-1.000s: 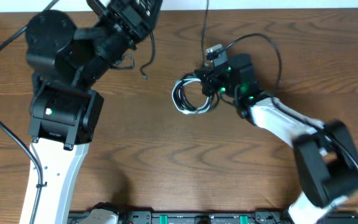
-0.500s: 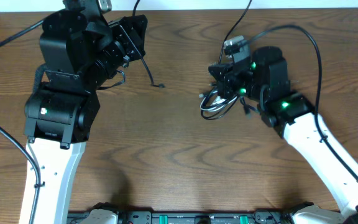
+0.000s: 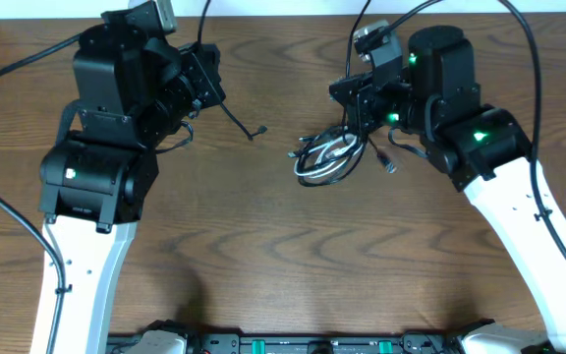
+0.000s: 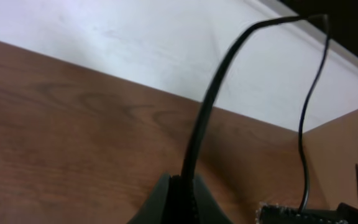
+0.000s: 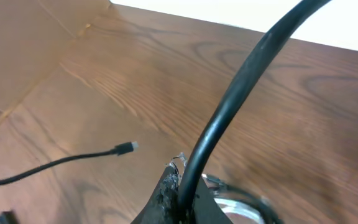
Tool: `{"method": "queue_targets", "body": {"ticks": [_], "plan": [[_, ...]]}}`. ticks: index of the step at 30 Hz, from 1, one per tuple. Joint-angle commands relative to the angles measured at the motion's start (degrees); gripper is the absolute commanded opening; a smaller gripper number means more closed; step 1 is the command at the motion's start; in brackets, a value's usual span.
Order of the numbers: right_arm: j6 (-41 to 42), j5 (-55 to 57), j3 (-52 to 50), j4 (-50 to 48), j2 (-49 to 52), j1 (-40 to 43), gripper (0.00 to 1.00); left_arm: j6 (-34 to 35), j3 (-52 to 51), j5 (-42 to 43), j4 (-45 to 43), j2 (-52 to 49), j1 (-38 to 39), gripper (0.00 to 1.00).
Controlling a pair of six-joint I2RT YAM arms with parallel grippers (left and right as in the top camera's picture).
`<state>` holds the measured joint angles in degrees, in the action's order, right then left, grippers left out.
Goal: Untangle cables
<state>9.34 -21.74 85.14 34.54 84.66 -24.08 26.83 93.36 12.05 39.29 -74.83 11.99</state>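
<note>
Brown wood-grain tabletop (image 3: 283, 256), both arms over its far half.

At about 10 o'clock in the overhead view, the left end effector (image 3: 207, 87) has its fingers pinched tight on the black cable (image 3: 236, 120). A short tail of that cable runs out toward 4 o'clock from the fingers and ends in a small plug (image 3: 259, 133), not touching anything else. In the left wrist view the same cable rises from between the closed fingers, arcs over, then drops as a thin line toward the other arm at 4 o'clock.

At about 1 o'clock in the overhead view, the right end effector (image 3: 360, 106) is also closed down narrow. The right wrist view shows the black cable clamped between its fingers and leaving toward 1 o'clock.

The white cable (image 3: 314, 157) is wound with some black loops into a loose coil (image 3: 330, 169), just at 7 o'clock of the right end effector. Can't tell whether the coil rests on the wood or hangs, nor whether the fingers touch the white loops.

A second plug end (image 3: 391, 165) pokes out at the coil's 3 o'clock. Can't tell which cable it belongs to. The coil and the small plug are apart, wood showing between them.
</note>
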Motion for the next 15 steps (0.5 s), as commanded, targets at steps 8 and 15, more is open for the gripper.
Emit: {"method": "queue_targets", "body": {"ticks": [8,15], "plan": [[1.0,1.6,0.5,1.6,9.4,-0.9,0.01,-5.9,0.6,-1.2,9.5,-3.6,-0.2,0.07],[1.3,0.0,0.5,3.6,12.0,-0.8,0.01,-8.0,0.6,-1.1,18.6,-9.2,-2.0,0.07]]}}
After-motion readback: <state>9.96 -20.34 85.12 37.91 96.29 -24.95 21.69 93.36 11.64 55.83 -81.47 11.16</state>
